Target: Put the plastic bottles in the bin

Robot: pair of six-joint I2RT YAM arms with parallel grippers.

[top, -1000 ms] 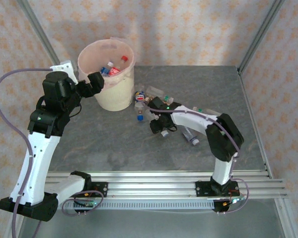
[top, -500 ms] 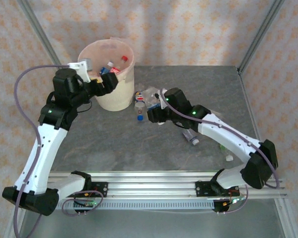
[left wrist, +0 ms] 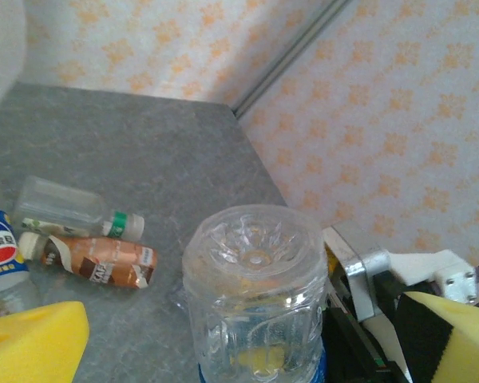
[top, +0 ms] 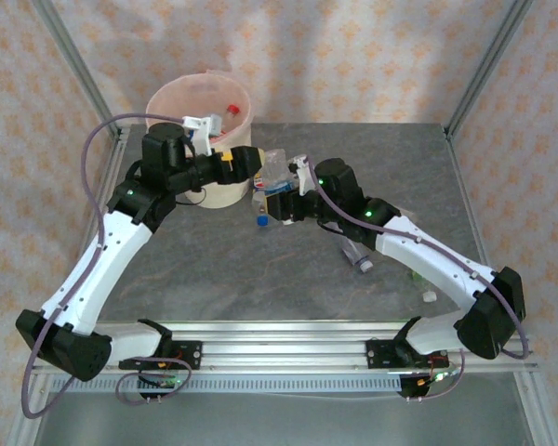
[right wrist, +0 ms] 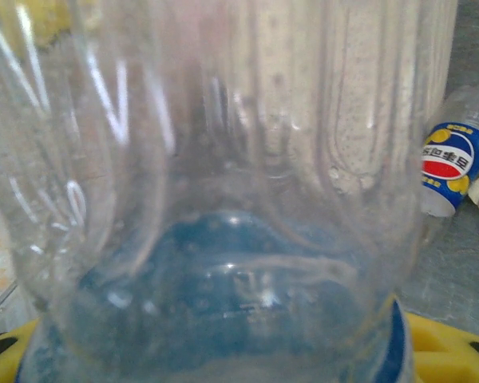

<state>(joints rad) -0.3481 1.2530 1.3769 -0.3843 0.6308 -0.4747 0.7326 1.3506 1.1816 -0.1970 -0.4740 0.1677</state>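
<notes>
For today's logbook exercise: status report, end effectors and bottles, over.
Left end effector open. Right end effector shut on clear bottle. Left arm between it and bin.

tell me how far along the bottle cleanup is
At least one red-capped bottle already lies in the bin. The right gripper holds a clear bottle beside the open left gripper, not yet over the bin. Still on the table, at least: a Pepsi bottle, an amber bottle, a green-capped bottle.
</notes>
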